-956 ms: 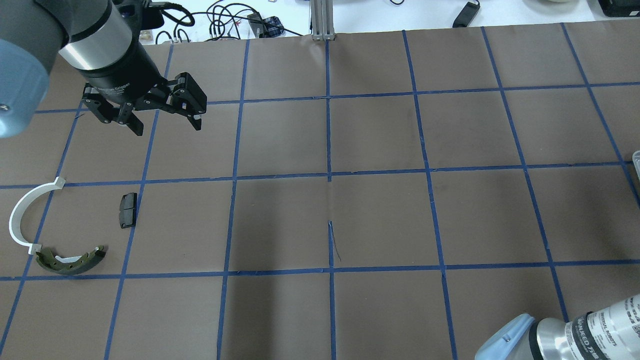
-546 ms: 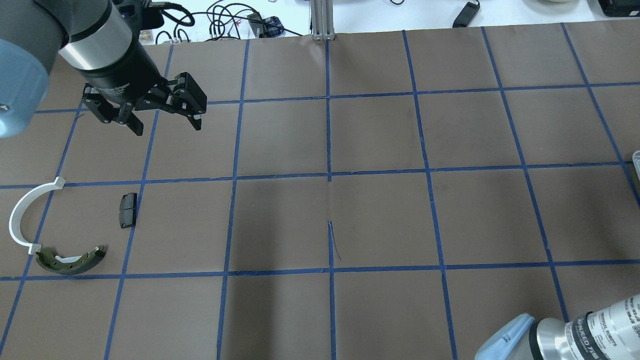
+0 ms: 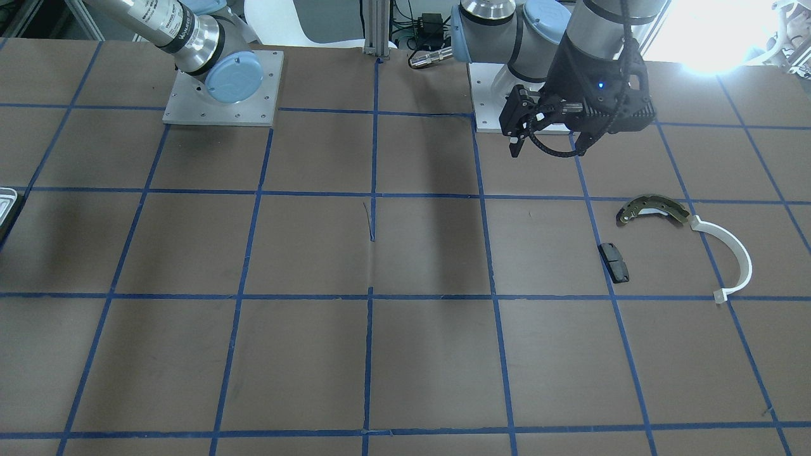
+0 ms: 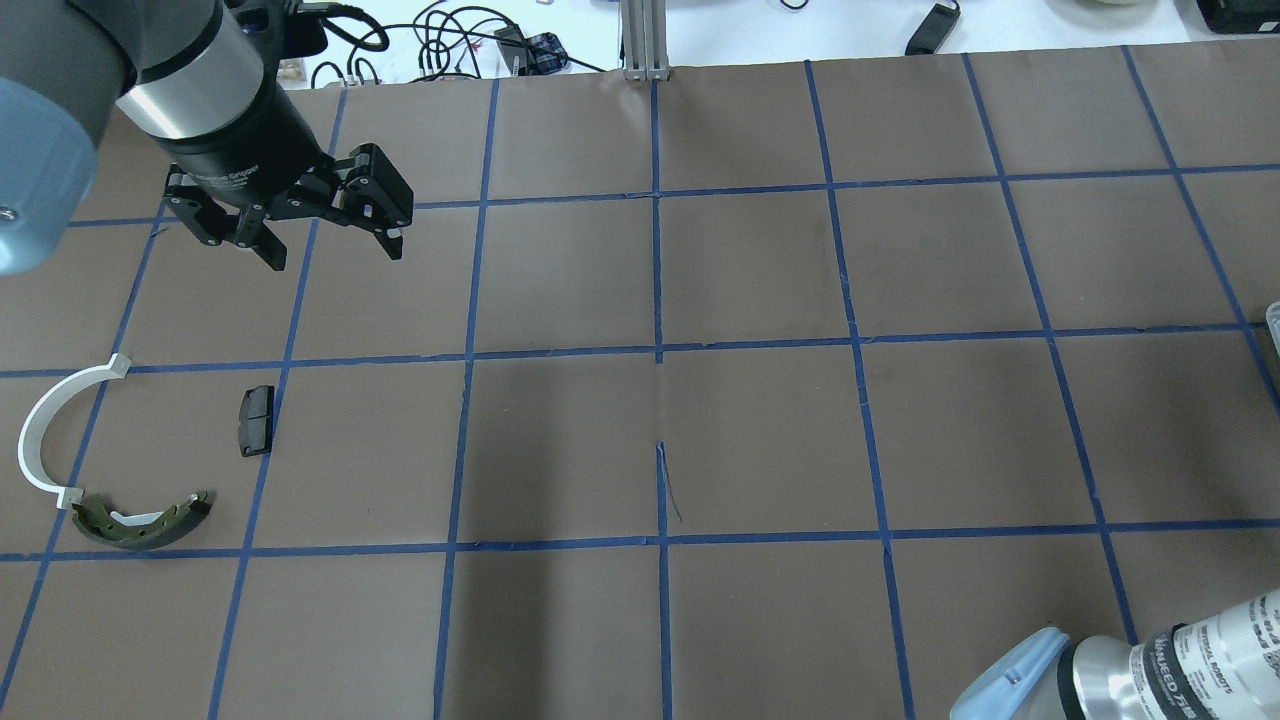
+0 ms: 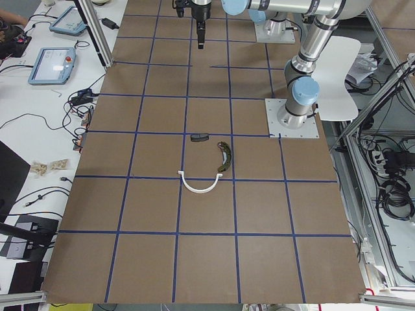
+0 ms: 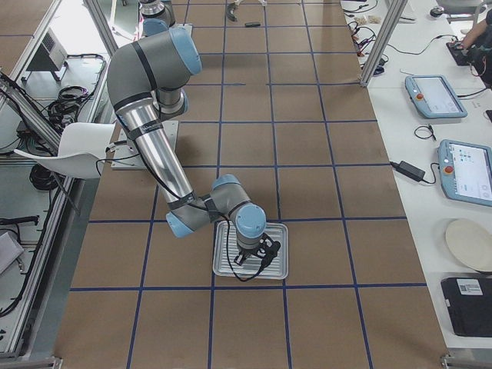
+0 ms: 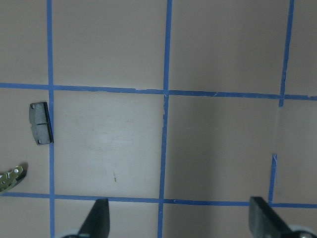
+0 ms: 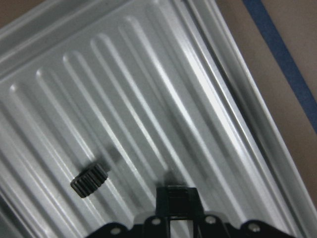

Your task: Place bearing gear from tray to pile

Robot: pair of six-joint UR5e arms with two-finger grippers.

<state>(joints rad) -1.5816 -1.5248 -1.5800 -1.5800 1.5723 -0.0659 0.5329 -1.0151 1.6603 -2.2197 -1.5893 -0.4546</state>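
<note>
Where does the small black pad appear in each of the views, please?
Front-facing: black pad right of centre, below-left of the brake shoe.
Overhead: far left.
Exterior left: centre.
Exterior right: top edge, tiny.
Left wrist: left edge.
Right wrist: not in view.
Shared landmark: the brake shoe lying near it.

Blue tape lines [image 4: 657, 250] grid the brown bench [image 4: 760, 440]; tangled cables [image 4: 440, 30] lie beyond its far edge, perhaps with a charger [image 4: 930, 28].
</note>
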